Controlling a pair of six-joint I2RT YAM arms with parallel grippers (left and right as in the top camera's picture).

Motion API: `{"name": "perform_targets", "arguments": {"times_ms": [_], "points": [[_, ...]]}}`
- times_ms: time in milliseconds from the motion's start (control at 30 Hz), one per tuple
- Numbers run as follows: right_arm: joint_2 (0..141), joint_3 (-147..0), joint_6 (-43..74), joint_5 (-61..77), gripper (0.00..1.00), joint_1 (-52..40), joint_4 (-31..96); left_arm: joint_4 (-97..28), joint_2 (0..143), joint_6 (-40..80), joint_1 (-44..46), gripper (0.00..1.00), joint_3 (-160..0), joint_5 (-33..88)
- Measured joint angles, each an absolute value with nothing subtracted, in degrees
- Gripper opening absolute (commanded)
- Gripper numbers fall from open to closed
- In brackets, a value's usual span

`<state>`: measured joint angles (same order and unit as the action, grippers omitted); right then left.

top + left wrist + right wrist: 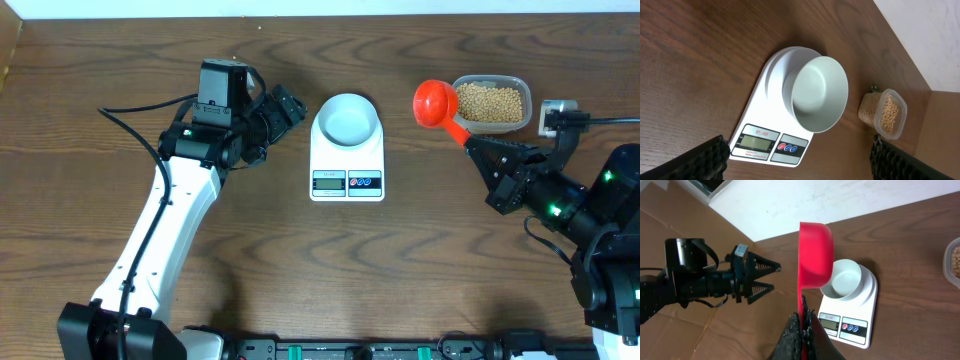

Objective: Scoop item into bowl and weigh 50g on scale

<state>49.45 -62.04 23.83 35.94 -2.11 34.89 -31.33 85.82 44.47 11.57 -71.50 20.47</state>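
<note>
Right gripper is clamped tight on the handle of a red scoop. The handle runs out ahead of the fingertips, with the cup at the far end, open side facing sideways. The cup looks empty, with no beans seen in it. The right wrist view shows the cup edge-on only, so this is not certain.

Beans lie in a clear tub, ahead of the gripper and just right of the cup. Cup rim and tub wall are close; I cannot tell whether they touch. The bowl sits on the platform of the scale, off to the gripper's left and well apart from the cup. The bowl appears empty. The display digits are too small to read.

Left gripper is beyond the scale from the right gripper. Its jaws are wide apart, holding nothing, and it points toward the bowl.

Step in hand, as I judge it: loading the scoop. The task is hardly begun.

Doing it well:
- Swing the cup right over the tub, dip the leading lip, push through shallow, and level out before lifting.
- The tub looks light and a sideways shove could slide it, so press down more than across.
- Take part loads. Creeping up on the target is easier than removing beans.
- Carry level and pour from just above the bowl's middle. Touch neither bowl nor scale, or the reading goes false.
- Round beans bounce and roll, so tip slowly.
</note>
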Motion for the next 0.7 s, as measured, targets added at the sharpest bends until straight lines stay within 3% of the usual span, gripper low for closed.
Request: {"name": "perform_targets", "arguments": {"times_ms": [700], "points": [[50.26, -64.84, 24.12, 33.41, 0.01, -0.23, 33.52, -31.33, 85.82, 44.47, 11.57, 0.92, -71.5, 20.47]]}}
